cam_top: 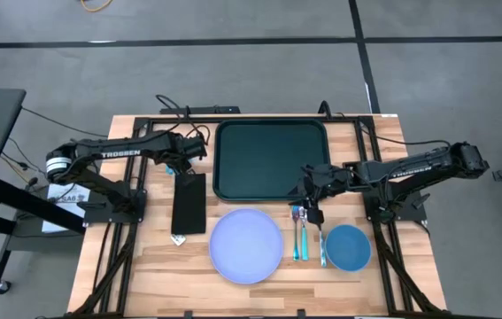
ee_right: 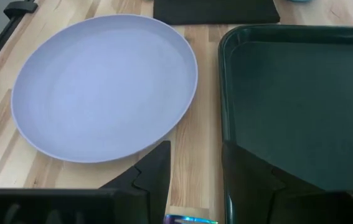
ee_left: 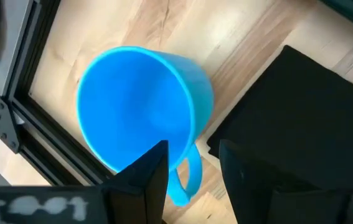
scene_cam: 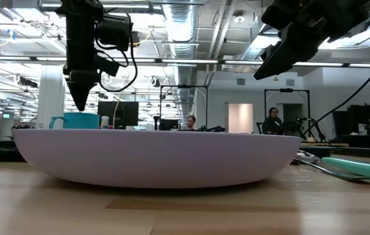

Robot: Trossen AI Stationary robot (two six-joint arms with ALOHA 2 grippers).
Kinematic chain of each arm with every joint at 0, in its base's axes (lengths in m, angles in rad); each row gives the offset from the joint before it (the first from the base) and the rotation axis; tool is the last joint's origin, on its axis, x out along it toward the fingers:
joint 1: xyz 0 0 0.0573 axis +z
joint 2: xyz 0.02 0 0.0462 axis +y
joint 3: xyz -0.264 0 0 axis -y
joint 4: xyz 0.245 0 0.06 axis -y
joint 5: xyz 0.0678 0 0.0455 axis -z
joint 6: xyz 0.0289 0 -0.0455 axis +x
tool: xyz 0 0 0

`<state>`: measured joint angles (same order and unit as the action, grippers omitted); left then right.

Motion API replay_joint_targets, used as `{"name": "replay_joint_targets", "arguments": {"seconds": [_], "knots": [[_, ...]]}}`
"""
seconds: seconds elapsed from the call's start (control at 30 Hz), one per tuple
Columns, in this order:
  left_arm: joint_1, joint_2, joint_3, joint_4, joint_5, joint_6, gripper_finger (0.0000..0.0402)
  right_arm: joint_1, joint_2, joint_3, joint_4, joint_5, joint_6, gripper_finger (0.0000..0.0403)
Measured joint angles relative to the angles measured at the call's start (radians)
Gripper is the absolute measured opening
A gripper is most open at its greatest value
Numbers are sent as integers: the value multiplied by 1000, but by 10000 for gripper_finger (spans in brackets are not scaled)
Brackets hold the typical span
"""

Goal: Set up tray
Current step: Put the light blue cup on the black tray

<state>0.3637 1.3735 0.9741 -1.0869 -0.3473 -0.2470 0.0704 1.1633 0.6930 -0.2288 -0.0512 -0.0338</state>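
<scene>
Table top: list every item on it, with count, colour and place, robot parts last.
dark green rectangular plastic tray: one, empty, back centre of the table.
lavender round plate: one, in front of the tray.
blue round bowl: one, right of the plate.
teal-handled cutlery: at least two pieces, between plate and bowl.
flat black rectangle: one, left of the tray.
blue plastic mug: one, beside the black rectangle.
left pincer: open above the mug.
right pincer: open above the tray's front edge.

White capitals reading "TROSSEN" run along the dark forearm of the left arm [cam_top: 125, 152]. A similar white wordmark sits on the dark forearm of the right arm [cam_top: 407, 168], too small to read with certainty. A white paper label [cam_top: 63, 197] beside the wooden bench carries print that cannot be made out.
</scene>
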Motion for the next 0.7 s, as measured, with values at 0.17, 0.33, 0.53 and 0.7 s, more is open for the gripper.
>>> {"name": "replay_joint_targets", "arguments": {"seconds": [0.17, 0.33, 0.53, 0.7], "knots": [[-1, 0, 0, -7, 4, -34, 132, 0, 0, 0, -4, 0, 0, 134], [-1, 0, 0, -7, 6, -37, 132, 0, 0, 0, -3, 0, 0, 134], [1, 3, 0, -7, -26, -36, 132, 0, 0, 0, -3, 0, 0, 134], [12, 3, 0, -4, -31, -32, 132, 0, 0, 0, -3, 0, 0, 134]]}}
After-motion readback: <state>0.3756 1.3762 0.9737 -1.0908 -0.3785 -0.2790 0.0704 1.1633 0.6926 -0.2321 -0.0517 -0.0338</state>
